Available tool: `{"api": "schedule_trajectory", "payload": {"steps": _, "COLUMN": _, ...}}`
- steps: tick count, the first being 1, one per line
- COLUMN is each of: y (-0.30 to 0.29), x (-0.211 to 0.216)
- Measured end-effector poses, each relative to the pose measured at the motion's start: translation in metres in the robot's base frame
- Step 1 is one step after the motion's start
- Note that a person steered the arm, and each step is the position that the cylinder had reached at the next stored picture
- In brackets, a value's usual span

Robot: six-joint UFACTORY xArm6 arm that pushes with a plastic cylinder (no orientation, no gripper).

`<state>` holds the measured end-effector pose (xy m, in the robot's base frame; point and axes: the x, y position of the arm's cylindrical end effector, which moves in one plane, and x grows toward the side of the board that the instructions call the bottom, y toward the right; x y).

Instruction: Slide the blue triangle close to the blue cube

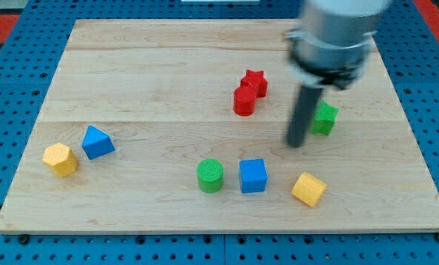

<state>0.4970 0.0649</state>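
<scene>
You are looking at a pale wooden board (168,66) with visible grain and plank seams, set on a blue pegboard surface (13,88) dotted with holes. My tip (296,144) is the blunt lower end of a dark, straight rod hanging from a blurred grey cylindrical arm; there is no pincer here, so nothing is spread or pressed together.

Just to the tip's right sits a green block (325,118), its shape unclear, partly hidden behind the rod. To the tip's upper left, the red star (254,81) and a red cylinder (244,101) touch each other.

Below and left of the tip lies the smooth blue cube (253,176), with a ribbed green cylinder (211,175) beside it. A yellow cube (308,189) rests just below the tip. The blue triangle (97,142) sits far left, next to a yellow hexagon (60,159).
</scene>
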Motion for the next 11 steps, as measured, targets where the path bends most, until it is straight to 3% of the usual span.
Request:
{"api": "schedule_trajectory", "payload": {"steps": 2, "y": -0.202, "x": 0.091}}
{"api": "schedule_trajectory", "payload": {"steps": 4, "y": -0.298, "x": 0.099}}
{"api": "schedule_trajectory", "payload": {"steps": 6, "y": -0.315, "x": 0.073}}
{"api": "schedule_trajectory", "payload": {"steps": 8, "y": -0.253, "x": 0.040}}
{"api": "schedule_trajectory", "payload": {"steps": 10, "y": -0.306, "x": 0.027}}
{"api": "schedule_trajectory", "payload": {"steps": 11, "y": -0.295, "x": -0.017}}
